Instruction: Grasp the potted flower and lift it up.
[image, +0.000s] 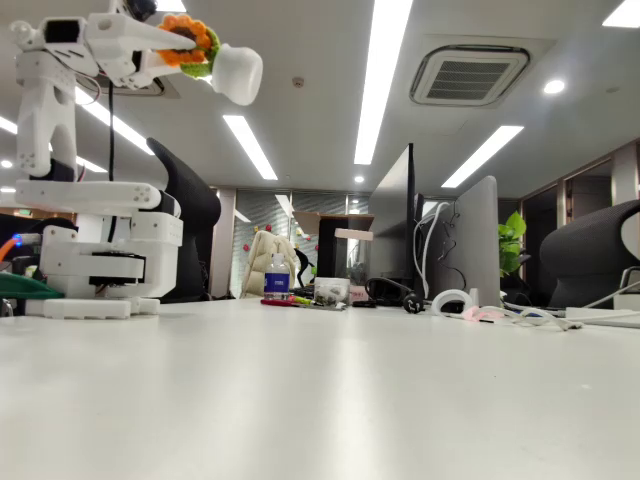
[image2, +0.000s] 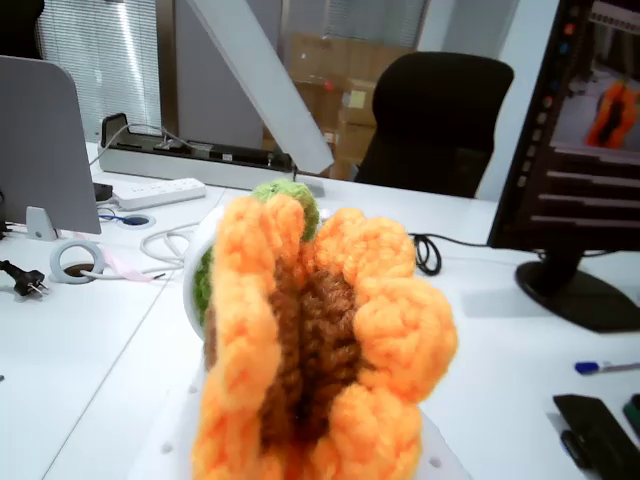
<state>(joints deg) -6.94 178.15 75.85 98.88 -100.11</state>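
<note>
One potted flower (image: 205, 55) hangs high above the table (image: 320, 400), pinched sideways by its soft bloom in the claw (image: 172, 45), so its heavier pot might slip free.

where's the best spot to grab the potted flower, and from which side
The flower head, where the gripper has it now: the fingers come along the stem axis and squeeze the soft petals, which fold around the brown centre. The potted flower hangs tilted high above the table. The rounded white pot looks harder to pinch.
</note>
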